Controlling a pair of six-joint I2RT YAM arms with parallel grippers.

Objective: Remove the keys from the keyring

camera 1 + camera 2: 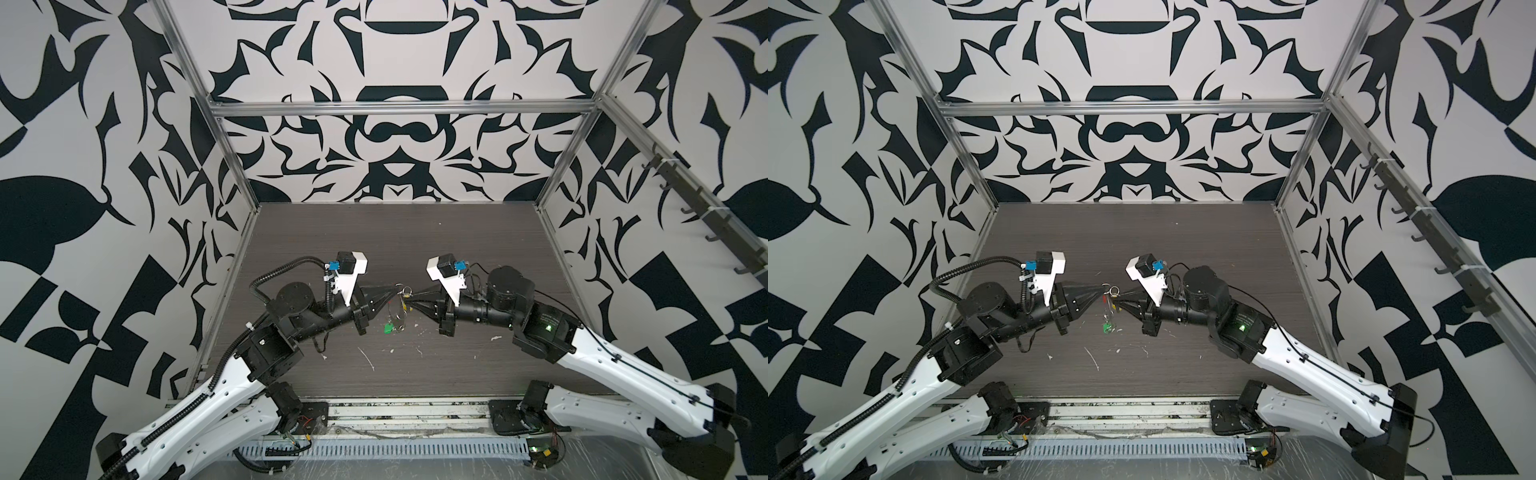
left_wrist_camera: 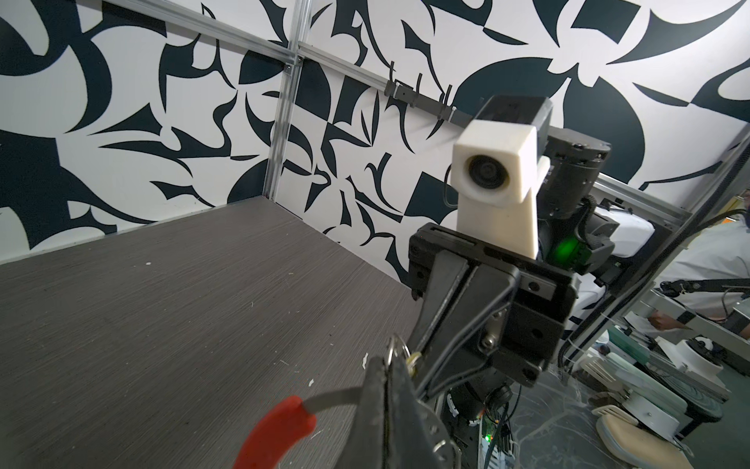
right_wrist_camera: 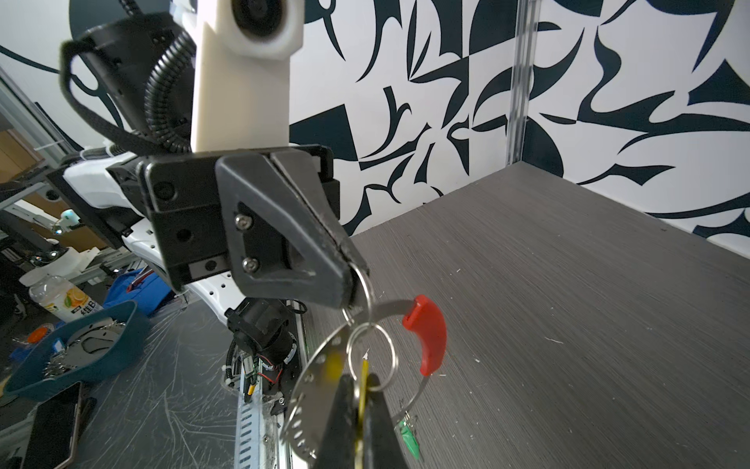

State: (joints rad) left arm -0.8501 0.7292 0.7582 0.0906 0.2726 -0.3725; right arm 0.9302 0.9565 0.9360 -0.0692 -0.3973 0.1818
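The left gripper (image 3: 354, 286) is clenched on the keyring (image 3: 312, 373) just beside its red sleeve (image 3: 426, 333), and the right gripper (image 3: 360, 387), nose to nose with it, is pinched tight on the yellow key (image 3: 365, 371). That pinch reads only from the right wrist camera; in both top views the loop is a faint glint hanging between the tips, the green key (image 1: 387, 328) dangling lowest. Below lies a dark grained table (image 1: 457, 249) flecked white, boxed by black-and-white patterned walls (image 1: 395, 137).

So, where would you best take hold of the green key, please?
I'd grip the green key by its plastic head, across the flat faces. It dangles at the keyring's low end, under the left pincer, so come in low from the near side.
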